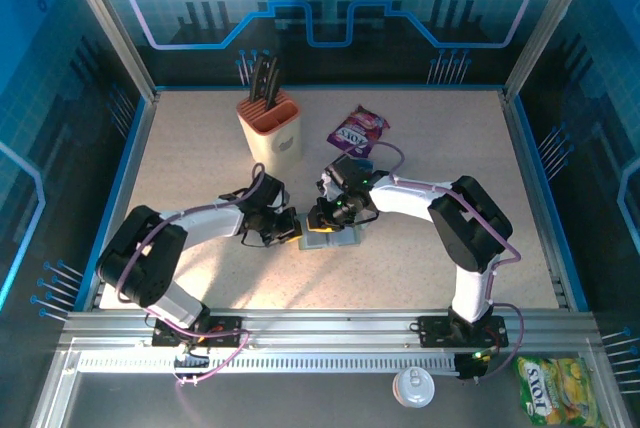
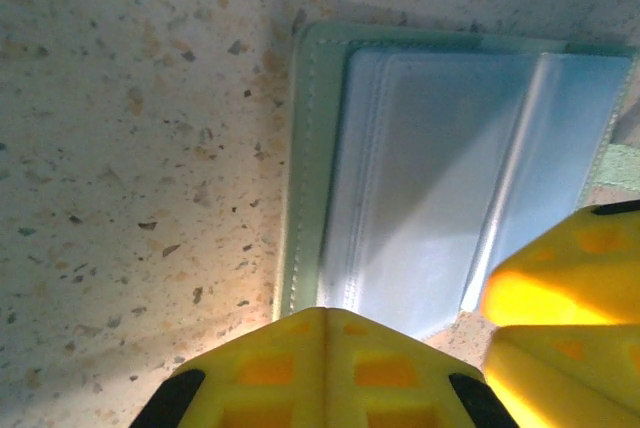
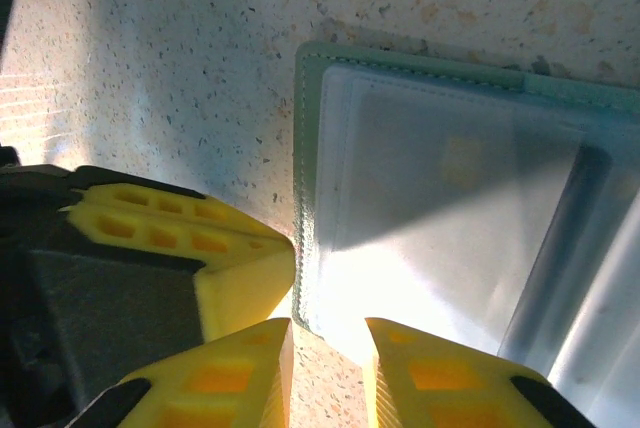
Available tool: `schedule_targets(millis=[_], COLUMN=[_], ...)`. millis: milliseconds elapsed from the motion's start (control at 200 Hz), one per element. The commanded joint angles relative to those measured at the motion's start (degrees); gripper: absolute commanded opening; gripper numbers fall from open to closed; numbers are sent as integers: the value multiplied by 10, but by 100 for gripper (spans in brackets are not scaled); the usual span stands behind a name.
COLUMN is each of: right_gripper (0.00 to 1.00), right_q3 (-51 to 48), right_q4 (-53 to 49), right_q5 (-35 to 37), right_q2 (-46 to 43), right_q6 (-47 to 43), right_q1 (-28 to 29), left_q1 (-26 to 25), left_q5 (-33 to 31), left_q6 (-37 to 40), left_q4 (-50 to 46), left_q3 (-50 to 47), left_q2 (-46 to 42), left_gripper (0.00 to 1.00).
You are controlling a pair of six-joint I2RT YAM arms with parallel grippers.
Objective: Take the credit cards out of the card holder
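The card holder (image 1: 333, 240) lies open and flat on the speckled table, between my two grippers. It has a green stitched edge (image 2: 305, 168) and cloudy clear sleeves (image 3: 450, 218). The credit cards are hidden; a faint yellowish patch (image 3: 463, 160) shows through one sleeve. My left gripper (image 2: 326, 314) is shut, its tip resting at the holder's left edge. My right gripper (image 3: 328, 333) stands slightly open over the holder's corner, with bare table between its fingers. Its yellow fingers (image 2: 570, 288) also show in the left wrist view, close beside the left gripper.
A beige and orange knife block (image 1: 271, 128) stands behind the left arm. A purple snack packet (image 1: 358, 131) lies behind the right gripper. Off the table at the front are a white lid (image 1: 413, 386) and a yellow-green packet (image 1: 553, 388).
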Motion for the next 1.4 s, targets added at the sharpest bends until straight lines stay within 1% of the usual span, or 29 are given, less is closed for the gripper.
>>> schedule_targets(millis=[0,100,255,550,735,1071,1216,1396], right_gripper=[26,26,26,28,30,30,30,30], right_q3=[8,4,4,12,15,18,17,17], right_q4=[-19,-19,-19,-19,-8,9,-11,-71], right_q5=[7,5,4,-3,-14,-21,-5,49], right_q2=[0,0,0,24,35,49,47,21], right_q6=[-7,-7,-5,-3,0,7,0,-26], right_q1=[2,1,1,2,4,5,4,-1], left_q1=[1,2,3,5,6,6,7,9], left_q5=[22,20,-14,-48,-54,-56,-55,-57], left_q6=[-5,4,20,36,43,44,45,48], left_q4=[13,5,-39,-72,-81,-84,-86,-91], left_q3=[-3,-2,2,17,22,24,24,25], left_q2=[17,27,21,14,12,12,14,12], left_gripper=[1,0,0,0,0,0,0,0])
